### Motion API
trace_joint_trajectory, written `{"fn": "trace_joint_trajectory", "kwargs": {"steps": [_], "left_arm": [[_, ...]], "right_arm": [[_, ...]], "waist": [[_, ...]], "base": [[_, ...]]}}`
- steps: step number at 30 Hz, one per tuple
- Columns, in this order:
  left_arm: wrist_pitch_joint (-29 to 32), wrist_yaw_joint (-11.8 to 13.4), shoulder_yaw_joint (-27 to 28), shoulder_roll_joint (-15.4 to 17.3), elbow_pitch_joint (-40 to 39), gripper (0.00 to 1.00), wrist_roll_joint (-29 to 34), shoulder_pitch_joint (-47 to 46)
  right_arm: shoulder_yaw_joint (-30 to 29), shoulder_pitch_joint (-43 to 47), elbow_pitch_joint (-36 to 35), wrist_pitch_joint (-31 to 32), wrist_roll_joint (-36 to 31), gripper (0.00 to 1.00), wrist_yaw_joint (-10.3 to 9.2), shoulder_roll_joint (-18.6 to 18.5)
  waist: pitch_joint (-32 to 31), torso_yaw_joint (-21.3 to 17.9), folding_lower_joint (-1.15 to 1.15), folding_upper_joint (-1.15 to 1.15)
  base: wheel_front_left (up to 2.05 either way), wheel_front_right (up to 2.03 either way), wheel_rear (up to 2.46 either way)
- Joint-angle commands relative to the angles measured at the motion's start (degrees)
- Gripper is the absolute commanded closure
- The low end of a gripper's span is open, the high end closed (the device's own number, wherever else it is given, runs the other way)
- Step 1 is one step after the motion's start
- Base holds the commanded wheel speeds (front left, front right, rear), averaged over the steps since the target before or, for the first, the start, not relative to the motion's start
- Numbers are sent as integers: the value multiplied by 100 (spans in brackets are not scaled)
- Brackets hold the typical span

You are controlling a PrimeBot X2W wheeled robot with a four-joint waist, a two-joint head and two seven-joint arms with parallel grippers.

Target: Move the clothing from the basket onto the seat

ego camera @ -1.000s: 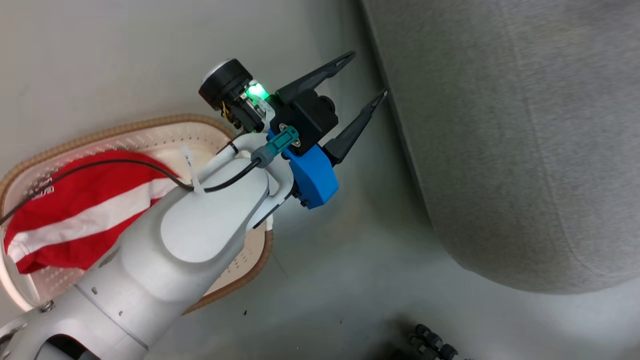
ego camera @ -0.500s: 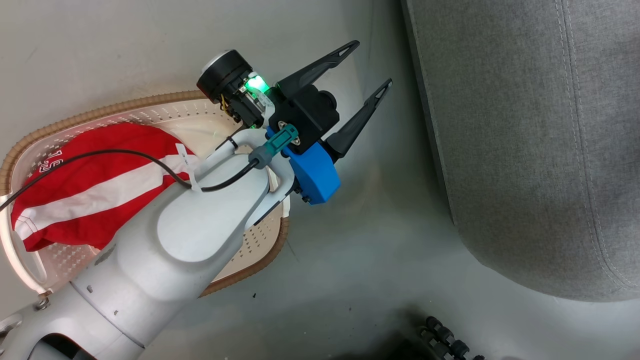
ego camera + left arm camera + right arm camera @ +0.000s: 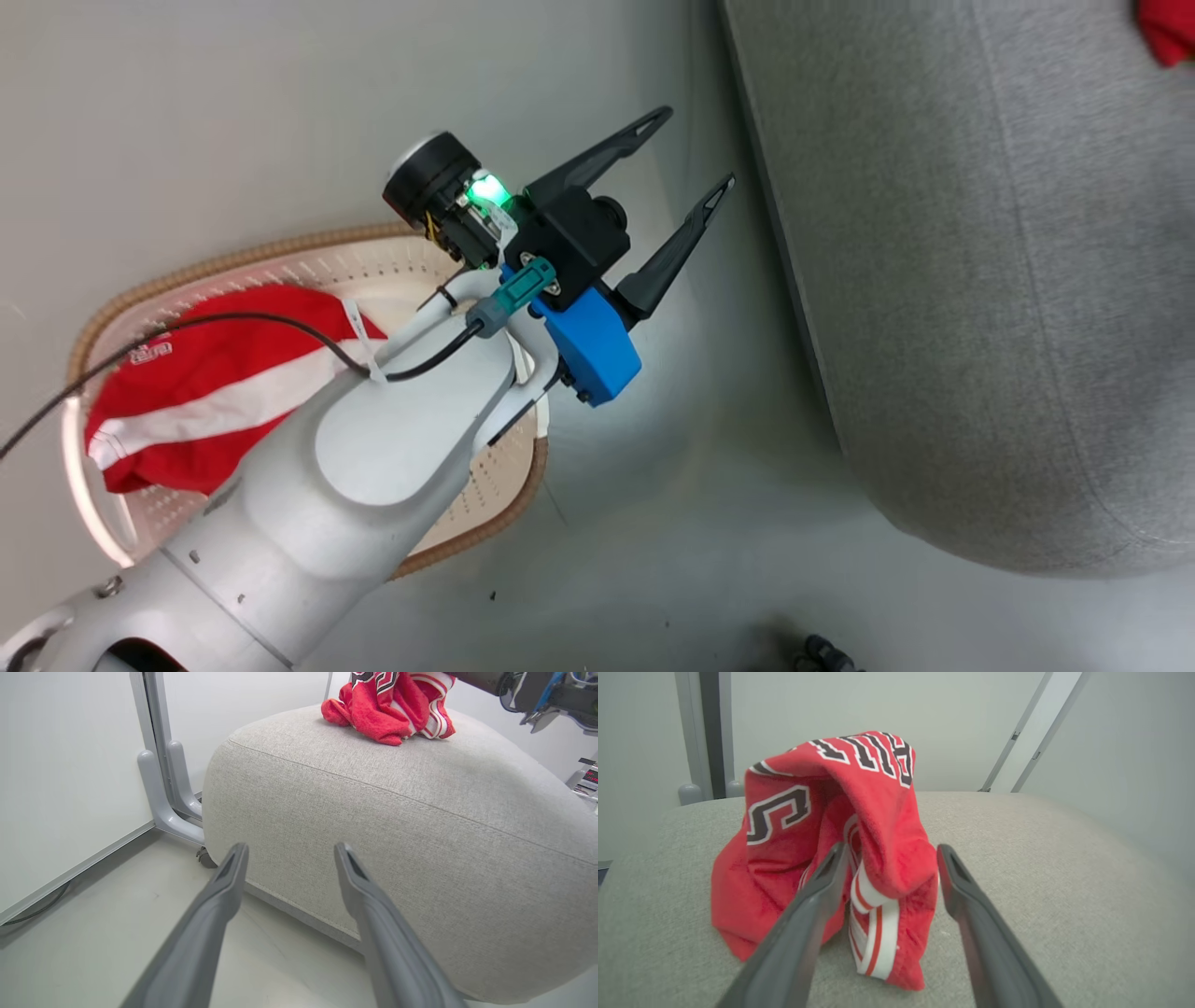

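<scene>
**One red garment up on the seat [image 3: 1041, 858], one down in the basket [image 3: 280, 247]**

The jersey [image 3: 887, 812] with black lettering sits in a rumpled heap on top of the grey seat. The right tool [image 3: 891, 848] has its fingers spread apart, with a hanging fold of the jersey between them. Down on the floor [image 3: 700, 513], the striped garment [image 3: 215, 401] lies inside the basket, beside the seat. The left tool [image 3: 697, 147] hangs over the gap between basket and seat, fingers apart and empty.

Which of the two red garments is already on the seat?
The jersey with black, white-edged lettering: it lies heaped on the grey seat. The other garment, red with a white stripe, is in the basket.
</scene>
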Motion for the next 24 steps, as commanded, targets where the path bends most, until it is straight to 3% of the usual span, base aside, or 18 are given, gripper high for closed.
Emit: {"fn": "trace_joint_trajectory", "kwargs": {"steps": [1, 10, 24], "left_arm": [[-58, 12, 22, -8, 36, 0, -53, 86], [-192, 158, 485, -60, 242, 0, -315, 732], [-197, 466, 2368, 140, -684, 0, 19, 2407]], "right_arm": [[38, 203, -89, -3, -18, 0, -6, 50], [778, 1284, -1119, -3, -53, 0, -6, 380], [2633, 2065, -1848, -2, 195, 0, -6, 713]], "waist": [[-286, 40, 0, 0], [-1425, 226, 0, 0], [-2802, 1045, 0, 0]], "base": [[0, 0, 0], [0, 0, 0], [0, 0, 0]]}}
